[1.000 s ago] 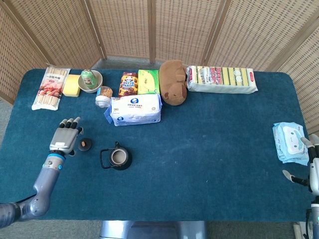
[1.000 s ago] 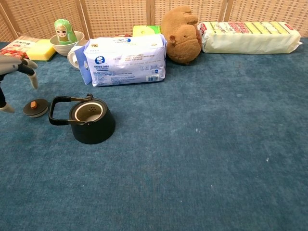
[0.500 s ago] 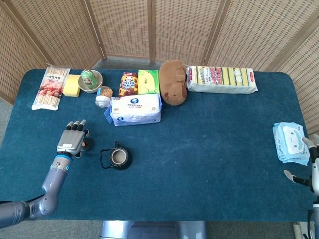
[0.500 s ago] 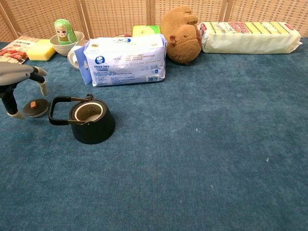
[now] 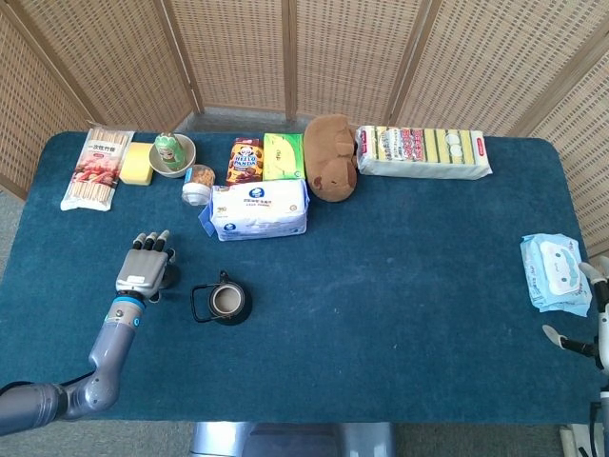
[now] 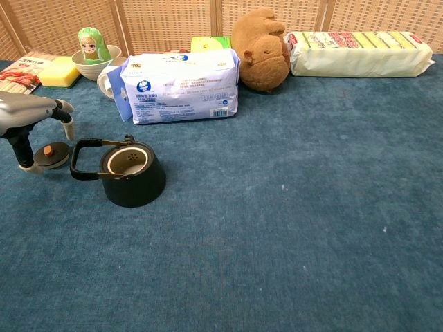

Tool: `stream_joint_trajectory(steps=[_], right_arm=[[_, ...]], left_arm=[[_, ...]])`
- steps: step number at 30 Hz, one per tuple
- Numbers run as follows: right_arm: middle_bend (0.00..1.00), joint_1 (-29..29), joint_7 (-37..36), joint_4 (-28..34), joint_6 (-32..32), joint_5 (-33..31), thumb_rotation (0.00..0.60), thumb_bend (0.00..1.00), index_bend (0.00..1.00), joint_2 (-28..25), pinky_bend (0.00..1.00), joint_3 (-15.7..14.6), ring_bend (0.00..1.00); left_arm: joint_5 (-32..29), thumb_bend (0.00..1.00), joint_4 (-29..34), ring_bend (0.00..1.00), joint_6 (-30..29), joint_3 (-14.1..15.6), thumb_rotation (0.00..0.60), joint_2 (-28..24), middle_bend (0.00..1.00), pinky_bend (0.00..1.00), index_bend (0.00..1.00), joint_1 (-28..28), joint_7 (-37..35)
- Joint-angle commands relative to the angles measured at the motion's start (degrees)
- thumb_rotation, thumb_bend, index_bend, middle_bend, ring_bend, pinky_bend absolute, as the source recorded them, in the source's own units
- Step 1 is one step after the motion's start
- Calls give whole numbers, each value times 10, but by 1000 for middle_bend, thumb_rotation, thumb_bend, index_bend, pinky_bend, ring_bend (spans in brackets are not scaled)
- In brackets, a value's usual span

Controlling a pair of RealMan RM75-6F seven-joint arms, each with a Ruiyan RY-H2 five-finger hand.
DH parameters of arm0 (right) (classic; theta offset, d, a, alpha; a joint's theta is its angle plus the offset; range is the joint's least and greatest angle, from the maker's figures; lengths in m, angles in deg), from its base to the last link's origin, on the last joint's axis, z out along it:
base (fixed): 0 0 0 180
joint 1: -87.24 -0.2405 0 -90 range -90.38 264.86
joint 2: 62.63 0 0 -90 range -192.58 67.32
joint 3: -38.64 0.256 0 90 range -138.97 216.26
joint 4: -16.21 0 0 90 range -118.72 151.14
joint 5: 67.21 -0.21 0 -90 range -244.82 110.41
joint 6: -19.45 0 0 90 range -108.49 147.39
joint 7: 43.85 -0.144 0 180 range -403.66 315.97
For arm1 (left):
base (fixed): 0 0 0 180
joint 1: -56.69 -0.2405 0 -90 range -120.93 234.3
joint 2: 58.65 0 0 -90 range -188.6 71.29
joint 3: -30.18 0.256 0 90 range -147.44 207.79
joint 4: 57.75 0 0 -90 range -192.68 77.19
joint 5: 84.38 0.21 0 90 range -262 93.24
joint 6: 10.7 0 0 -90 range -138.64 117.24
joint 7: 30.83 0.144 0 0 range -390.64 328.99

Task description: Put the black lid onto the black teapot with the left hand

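The black teapot (image 6: 136, 182) stands open on the blue tablecloth, its handle folded down to the left; it also shows in the head view (image 5: 226, 304). The black lid (image 6: 52, 156), with a small orange knob, lies just left of that handle. My left hand (image 6: 29, 119) hovers over the lid, thumb down at its left side and a finger at its right, holding nothing. In the head view the left hand (image 5: 145, 269) covers most of the lid. My right hand (image 5: 594, 319) sits at the table's right edge, fingers apart and empty.
Along the back stand a tissue pack (image 6: 180, 86), a brown plush (image 6: 261, 48), a sponge pack (image 6: 360, 52) and a bowl with a green doll (image 6: 93, 57). A wet-wipes pack (image 5: 552, 273) lies near the right hand. A bamboo skewer packet (image 5: 95, 168) is at the far left.
My left hand has moved right and lowered from beside the lid to directly over it, its fingers now straddling the lid. Teapot and lid have not moved.
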State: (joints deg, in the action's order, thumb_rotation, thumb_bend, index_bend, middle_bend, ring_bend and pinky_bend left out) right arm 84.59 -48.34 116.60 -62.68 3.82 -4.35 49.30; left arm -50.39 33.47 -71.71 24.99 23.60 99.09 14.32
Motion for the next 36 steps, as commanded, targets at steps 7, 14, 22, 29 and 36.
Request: stream_joint_trajectory(steps=[7,14,22,29,36], right_arm=[[7,1,-6,1,-2,2,600,60,129,-1,0,0,0],[7,0,-9,0,2,2,600,60,129,-2,0,-1,0],[7,1,-13,1,0,6,600,60,129,-3,0,-2,0],[7,1,-13,1,0,8,600,60,129,-3,0,-3,0],[8,1,-14,3,-1,10,600,61,129,-3,0,-4,0]], left_arm=[[-10,160,-7,0,1,1,600,4,0,47,299,5,-1],[-11,173,-9,0,2,5,600,7,0,47,299,7,0],[-19,200,-13,0,-7,9,600,16,0,47,299,14,15],[-18,250,-13,0,-17,15,600,20,0,47,382,14,25],[-6,262,-12,0,-27,20,600,20,0,47,397,11,25]])
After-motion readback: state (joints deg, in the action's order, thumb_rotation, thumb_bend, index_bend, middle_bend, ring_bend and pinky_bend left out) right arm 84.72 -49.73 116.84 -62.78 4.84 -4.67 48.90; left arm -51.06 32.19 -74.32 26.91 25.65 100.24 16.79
